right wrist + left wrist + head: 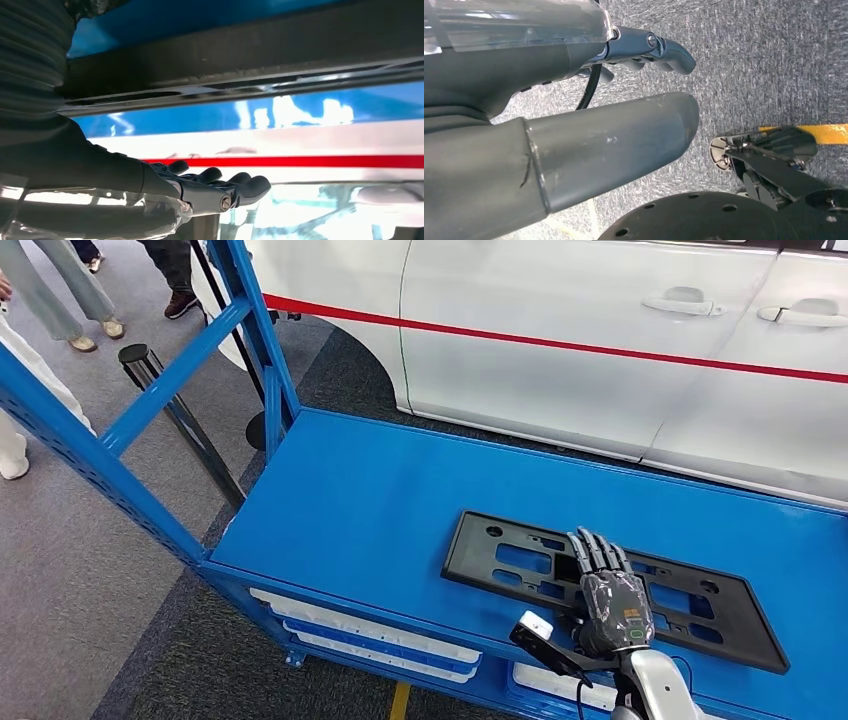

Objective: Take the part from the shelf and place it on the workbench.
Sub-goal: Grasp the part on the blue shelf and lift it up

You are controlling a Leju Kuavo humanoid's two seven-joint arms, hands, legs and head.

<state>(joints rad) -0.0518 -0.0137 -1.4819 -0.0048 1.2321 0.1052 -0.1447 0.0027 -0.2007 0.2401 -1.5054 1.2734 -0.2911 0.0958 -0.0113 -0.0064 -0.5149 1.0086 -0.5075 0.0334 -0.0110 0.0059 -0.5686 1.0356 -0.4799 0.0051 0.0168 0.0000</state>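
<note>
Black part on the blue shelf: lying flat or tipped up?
Flat. The black part lies flat along the blue shelf, with the right hand stretched over it, fingers straight.

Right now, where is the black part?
In the head view, the black part lies flat on the blue shelf, to the right, under the right hand, near the white car.

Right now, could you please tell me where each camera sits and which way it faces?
Head view: high on the body, looking down at the blue shelf, black part and right hand.
Left wrist view: behind the hanging left hand, facing grey carpet.
Right wrist view: behind the right hand, skimming along the part toward the white car.
Shared: head and right wrist show hand, part, car.
</note>
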